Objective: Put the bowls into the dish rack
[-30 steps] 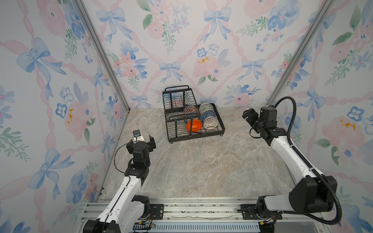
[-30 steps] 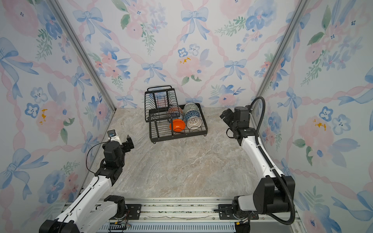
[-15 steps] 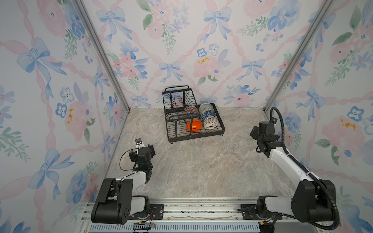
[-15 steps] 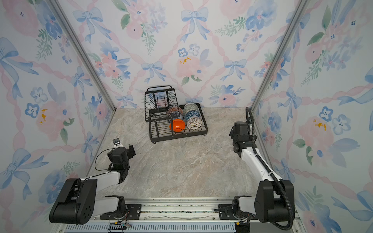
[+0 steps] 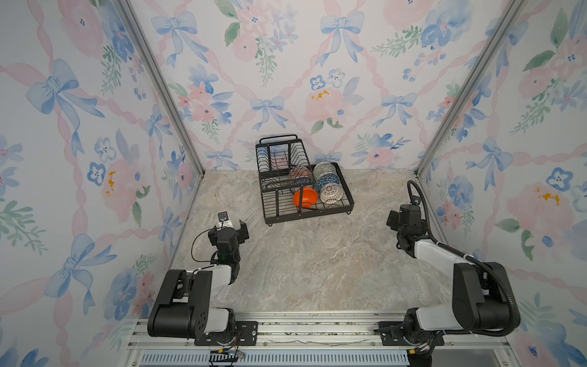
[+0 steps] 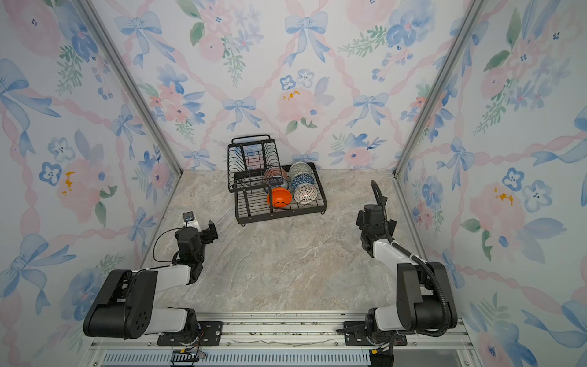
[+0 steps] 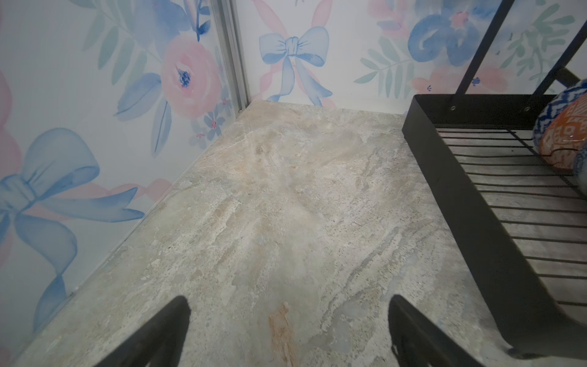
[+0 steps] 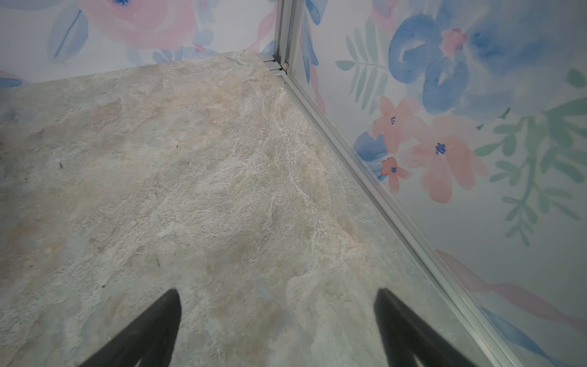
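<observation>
Bowls (image 5: 327, 182) stand on edge (rims upright) in the dish rack (image 5: 308, 213).

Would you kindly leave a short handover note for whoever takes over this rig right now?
Left gripper: open, empty, over bare tabletop beside the dish rack.
Right gripper: open, empty, near the right wall, apart from the rack.
Bowls: in the rack's flat base: plain orange bowl, white lattice bowl, dark-blue geometric bowl, grey-green bowl, orange-white patterned bowl. A sixth bowl, blue and white, is partly hidden by the raised basket.
Done: no bowl shows on the tabletop, so loading looks complete.
Left: probably nothing.
</observation>
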Controlling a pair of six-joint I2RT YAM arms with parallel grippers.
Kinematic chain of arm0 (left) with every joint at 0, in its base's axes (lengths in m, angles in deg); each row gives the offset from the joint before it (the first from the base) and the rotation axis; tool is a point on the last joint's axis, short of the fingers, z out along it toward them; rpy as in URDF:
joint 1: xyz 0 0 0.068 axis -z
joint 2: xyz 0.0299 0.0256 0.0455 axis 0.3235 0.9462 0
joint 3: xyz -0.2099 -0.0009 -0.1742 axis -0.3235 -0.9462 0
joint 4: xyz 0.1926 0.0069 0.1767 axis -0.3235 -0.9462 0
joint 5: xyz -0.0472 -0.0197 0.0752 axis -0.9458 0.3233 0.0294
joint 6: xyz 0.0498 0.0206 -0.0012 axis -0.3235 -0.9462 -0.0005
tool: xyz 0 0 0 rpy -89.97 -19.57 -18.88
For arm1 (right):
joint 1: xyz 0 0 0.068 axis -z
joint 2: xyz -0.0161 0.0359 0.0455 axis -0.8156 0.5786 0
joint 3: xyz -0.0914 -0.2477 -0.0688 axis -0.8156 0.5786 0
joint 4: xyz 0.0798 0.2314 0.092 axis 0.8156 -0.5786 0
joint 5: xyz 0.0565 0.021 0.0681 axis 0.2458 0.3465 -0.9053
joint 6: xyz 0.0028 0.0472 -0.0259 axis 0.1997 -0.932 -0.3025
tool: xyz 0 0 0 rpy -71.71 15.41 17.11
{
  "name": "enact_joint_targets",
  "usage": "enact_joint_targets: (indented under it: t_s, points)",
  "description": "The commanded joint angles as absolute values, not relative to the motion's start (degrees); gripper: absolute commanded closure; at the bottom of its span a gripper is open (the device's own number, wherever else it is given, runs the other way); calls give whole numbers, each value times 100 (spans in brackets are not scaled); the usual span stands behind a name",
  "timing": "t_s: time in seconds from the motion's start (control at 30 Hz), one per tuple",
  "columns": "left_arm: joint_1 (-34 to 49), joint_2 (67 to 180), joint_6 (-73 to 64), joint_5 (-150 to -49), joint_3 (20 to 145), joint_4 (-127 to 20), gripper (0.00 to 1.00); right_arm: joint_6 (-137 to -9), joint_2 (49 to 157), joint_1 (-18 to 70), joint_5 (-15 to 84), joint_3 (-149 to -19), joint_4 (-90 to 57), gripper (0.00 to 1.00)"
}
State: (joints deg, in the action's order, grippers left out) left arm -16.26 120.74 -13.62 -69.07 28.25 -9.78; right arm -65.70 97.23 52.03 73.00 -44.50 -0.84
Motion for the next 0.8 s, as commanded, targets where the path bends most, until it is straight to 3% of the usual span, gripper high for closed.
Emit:
enact_joint_targets:
  t_s: [0.0, 0.43, 0.6, 0.67, 0.77]
  points:
    - [-1685, 12335, -1478, -6994, 3170, -1168, 2, -6410, 9872, 5245, 7138, -4161, 776, 3]
    - [-1755, 12717, -1475, -7428, 3208, -672, 2, -6091, 9825, 5210, 6425, -3190, 2502, 3]
    - [-1747, 12659, -1550, -7565, 2954, -242, 2, -5795, 10598, 5226, 5648, -2263, 5221, 3]
    - [-1751, 12708, -1695, -8006, 2744, 126, 2, -5879, 10137, 5243, 5728, -2390, 4160, 3]
    - [-1795, 12994, -1811, -8408, 2400, 995, 2, -5748, 10399, 5192, 5529, -2846, 3777, 3]
